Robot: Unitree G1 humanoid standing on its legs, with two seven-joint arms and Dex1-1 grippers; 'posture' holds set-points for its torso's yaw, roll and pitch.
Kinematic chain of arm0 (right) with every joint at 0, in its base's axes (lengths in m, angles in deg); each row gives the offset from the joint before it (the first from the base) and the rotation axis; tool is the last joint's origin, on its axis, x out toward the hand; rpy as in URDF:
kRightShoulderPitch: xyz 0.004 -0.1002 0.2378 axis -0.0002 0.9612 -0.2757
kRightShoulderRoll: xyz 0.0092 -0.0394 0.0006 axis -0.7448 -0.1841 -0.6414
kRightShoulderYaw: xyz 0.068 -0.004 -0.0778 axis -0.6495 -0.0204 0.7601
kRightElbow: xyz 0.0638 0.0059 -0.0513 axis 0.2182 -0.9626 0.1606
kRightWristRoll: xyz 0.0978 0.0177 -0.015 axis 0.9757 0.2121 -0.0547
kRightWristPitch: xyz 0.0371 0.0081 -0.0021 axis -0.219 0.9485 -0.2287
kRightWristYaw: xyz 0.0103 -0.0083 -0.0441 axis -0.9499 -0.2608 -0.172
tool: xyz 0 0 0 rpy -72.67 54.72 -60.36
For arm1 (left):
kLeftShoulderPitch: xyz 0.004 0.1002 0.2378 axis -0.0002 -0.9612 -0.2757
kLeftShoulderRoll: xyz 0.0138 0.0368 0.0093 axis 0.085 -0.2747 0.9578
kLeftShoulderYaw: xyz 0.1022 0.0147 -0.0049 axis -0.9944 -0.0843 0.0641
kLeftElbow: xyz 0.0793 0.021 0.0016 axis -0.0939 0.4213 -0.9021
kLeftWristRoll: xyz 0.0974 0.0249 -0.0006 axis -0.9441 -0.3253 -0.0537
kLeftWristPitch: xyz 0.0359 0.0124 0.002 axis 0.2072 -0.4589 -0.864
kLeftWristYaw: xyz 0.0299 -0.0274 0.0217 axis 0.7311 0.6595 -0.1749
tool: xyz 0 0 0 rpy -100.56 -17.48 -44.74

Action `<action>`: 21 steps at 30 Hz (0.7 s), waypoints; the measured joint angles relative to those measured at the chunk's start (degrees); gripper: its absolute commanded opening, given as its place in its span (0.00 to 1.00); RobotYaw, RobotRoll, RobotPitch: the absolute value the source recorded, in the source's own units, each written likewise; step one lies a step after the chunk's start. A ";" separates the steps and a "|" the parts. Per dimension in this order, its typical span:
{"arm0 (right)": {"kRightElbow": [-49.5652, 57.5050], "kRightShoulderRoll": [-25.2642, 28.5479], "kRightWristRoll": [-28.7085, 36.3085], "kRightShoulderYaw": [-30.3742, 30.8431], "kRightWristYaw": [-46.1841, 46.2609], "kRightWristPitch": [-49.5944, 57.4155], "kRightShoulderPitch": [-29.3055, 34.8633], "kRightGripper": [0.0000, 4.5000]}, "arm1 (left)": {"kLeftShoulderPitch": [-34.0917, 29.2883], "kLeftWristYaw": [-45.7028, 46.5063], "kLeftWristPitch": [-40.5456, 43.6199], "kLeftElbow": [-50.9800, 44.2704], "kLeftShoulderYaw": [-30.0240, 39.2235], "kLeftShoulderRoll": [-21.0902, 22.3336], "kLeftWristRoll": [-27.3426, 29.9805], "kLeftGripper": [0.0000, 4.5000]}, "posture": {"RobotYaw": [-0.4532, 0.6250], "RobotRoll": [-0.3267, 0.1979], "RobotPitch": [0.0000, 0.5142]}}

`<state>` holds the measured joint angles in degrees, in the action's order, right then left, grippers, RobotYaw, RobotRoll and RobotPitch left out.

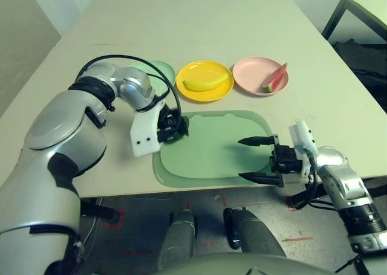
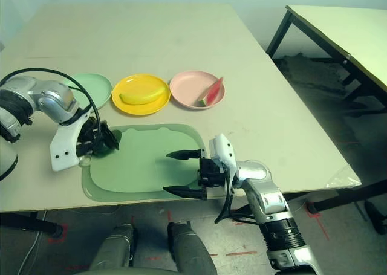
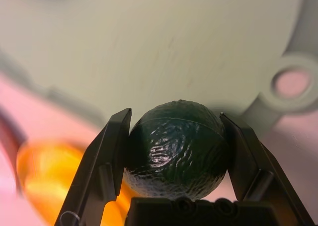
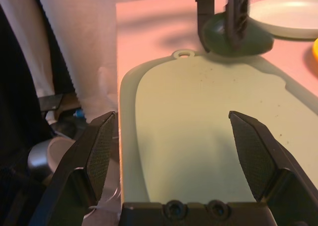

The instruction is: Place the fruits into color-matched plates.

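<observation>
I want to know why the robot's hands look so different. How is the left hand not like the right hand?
The left hand is shut on the avocado; the right hand is open and holds nothing. The left hand points steeply down at the left end of the cutting board; the right hand lies level, pointing sideways over the board's right end. Both have two black fingers and hang over the same board.

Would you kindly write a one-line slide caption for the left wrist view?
Left gripper shut on the dark green avocado, held over the green cutting board.
</observation>
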<state>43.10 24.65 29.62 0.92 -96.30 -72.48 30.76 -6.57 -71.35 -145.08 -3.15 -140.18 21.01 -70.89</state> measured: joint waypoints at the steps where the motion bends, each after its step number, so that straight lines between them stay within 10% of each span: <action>1: -0.11 -0.27 0.24 -0.14 0.45 -0.01 -0.04 1.00 | -0.10 -2.21 2.18 0.30 2.09 0.40 1.49 0.70 | 0.35 0.62 0.24; 21: -0.85 -1.85 0.57 -0.90 5.82 -0.20 -0.33 1.00 | -5.43 4.45 67.71 5.29 43.72 0.60 9.44 0.70 | 0.36 0.62 0.27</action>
<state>42.25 22.80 30.19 0.02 -90.48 -72.67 30.44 -11.99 -66.90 -77.36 2.14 -96.46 21.61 -61.45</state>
